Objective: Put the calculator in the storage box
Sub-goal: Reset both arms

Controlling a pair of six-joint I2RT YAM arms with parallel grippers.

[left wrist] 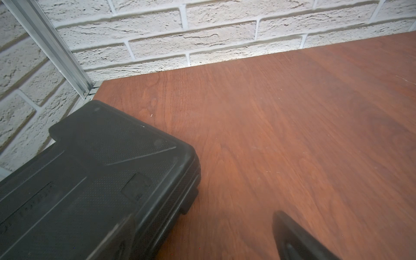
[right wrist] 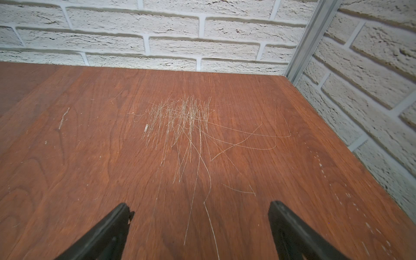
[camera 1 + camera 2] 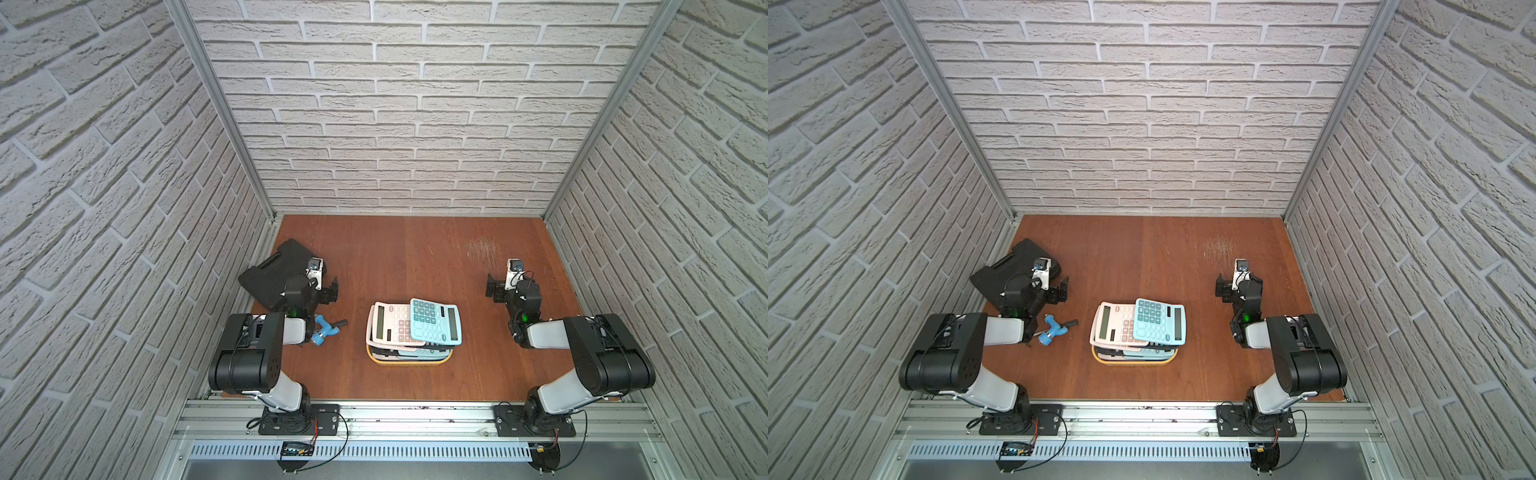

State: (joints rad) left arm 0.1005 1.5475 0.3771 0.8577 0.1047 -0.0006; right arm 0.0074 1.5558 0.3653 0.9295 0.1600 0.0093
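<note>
In both top views the yellow storage box [image 3: 409,361] [image 3: 1133,361] sits mid-table near the front, piled with several calculators. A teal calculator [image 3: 435,322] [image 3: 1158,322] lies on top, tilted and overhanging the box's right side. It partly covers a pink-white calculator [image 3: 390,326] [image 3: 1115,326]. My left gripper [image 3: 330,291] [image 3: 1062,291] [image 1: 201,217] hangs open and empty to the left of the pile, beside the black case. On the other side of the pile my right gripper [image 3: 493,289] [image 3: 1222,289] [image 2: 198,204] is open over bare scratched wood, holding nothing.
A black moulded case [image 3: 272,270] [image 3: 1003,270] [image 1: 90,180] lies at the left wall. A blue-handled tool [image 3: 324,328] [image 3: 1052,328] rests between the left arm and the box. Brick-patterned walls close three sides. A scratched patch [image 2: 180,121] marks the far right wood.
</note>
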